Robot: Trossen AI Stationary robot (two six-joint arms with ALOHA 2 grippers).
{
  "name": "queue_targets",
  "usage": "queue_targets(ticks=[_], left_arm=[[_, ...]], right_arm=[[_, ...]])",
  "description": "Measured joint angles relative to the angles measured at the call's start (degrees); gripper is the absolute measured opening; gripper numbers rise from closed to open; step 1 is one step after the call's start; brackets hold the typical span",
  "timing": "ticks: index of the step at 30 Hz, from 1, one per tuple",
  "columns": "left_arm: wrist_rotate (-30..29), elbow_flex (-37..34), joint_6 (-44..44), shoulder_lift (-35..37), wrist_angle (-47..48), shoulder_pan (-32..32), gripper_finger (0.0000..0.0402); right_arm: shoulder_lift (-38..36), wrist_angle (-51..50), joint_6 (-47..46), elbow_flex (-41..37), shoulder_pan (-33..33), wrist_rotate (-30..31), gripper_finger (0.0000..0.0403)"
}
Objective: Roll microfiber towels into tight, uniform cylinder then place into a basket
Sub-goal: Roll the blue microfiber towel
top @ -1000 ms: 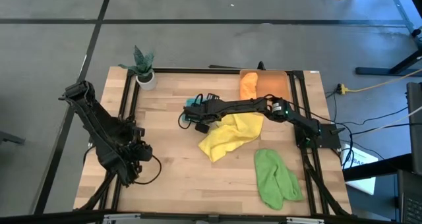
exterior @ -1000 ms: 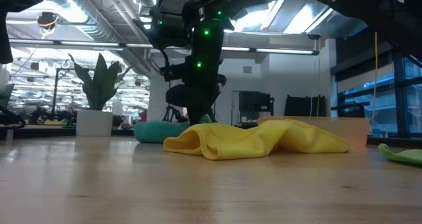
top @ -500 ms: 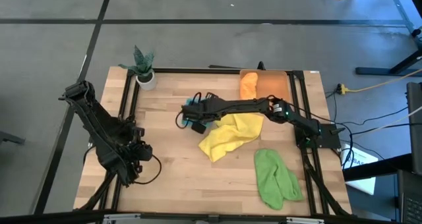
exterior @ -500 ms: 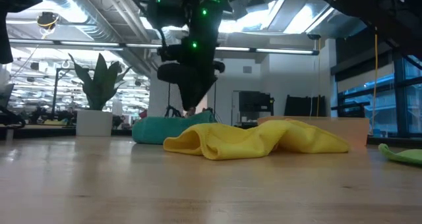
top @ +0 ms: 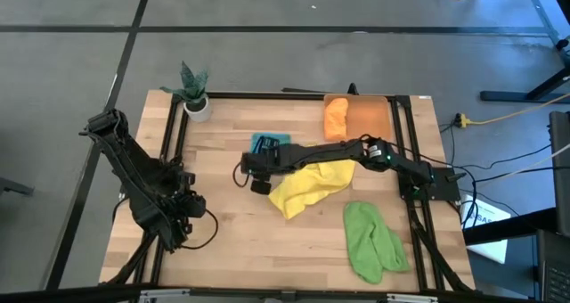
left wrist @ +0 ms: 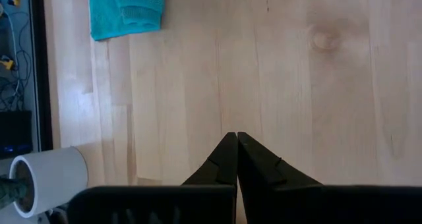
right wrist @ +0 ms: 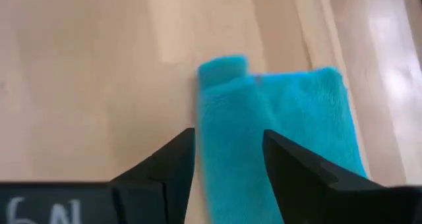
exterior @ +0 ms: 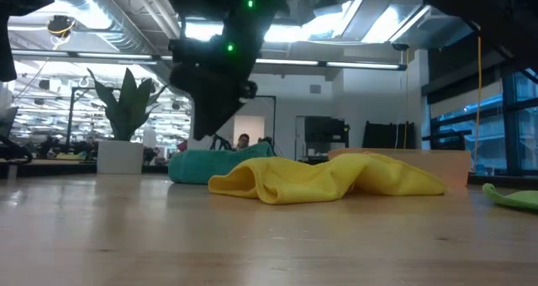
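The left hand (left wrist: pixel 236 159) is being kept pressed shut and empty, parked well above the left side of the pale wooden worktop (top: pixel 223 241), well apart from every cloth. Beside the far left corner, a small white pot with a green plant (top: pixel 195 96) is standing clear of the work.

The soft teal microfiber towel (top: pixel 265 143), folded into a thick flat pad and not yet rolled tight, is lying at the middle of the worktop towards the far edge. The right hand (top: pixel 256 171) is being held above the worktop on the near side of this towel, fingers part open and gripping nothing. In the right wrist view the teal cloth is showing straight ahead between the two dark fingers (right wrist: pixel 168 168), its long axis running away from the hand. The right arm is judged far the nearer of the two, so the coming grasp appears to depend on a short advance along that axis.

Under the right forearm, the crumpled yellow microfiber towel (top: pixel 307 184) is lying loose. Further right, the orange microfiber towel (top: pixel 336 113) is lying in the shallow translucent orange plastic basket (top: pixel 372 118) at the far right corner. The light green microfiber towel (top: pixel 372 241) is spread loosely near the right front edge.

No brand or label is being shown legibly; only pale, partly cut-off marks are visible on the right wrist housing.
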State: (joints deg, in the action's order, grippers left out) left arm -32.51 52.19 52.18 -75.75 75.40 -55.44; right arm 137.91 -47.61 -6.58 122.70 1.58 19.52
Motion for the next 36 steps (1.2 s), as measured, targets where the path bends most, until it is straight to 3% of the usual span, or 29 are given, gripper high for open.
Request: queue_targets(ticks=[15, 24, 36], left_arm=[[0.0, 0.0, 0.2, 0.0, 0.0, 0.0, 0.0000], [0.0, 0.0, 0.3, 0.0, 0.0, 0.0, 0.0000], [0.0, 0.0, 0.4, 0.0, -0.1, 0.0, 0.0000]], right_arm=[[0.1, 8.0, -0.5, -9.7, -6.5, -6.6, 0.0179], [1.3, 15.3, -0.4, -9.7, -5.9, -17.3, 0.0179], [3.6, 27.8, -0.7, -9.7, -1.0, -21.3, 0.0179]])
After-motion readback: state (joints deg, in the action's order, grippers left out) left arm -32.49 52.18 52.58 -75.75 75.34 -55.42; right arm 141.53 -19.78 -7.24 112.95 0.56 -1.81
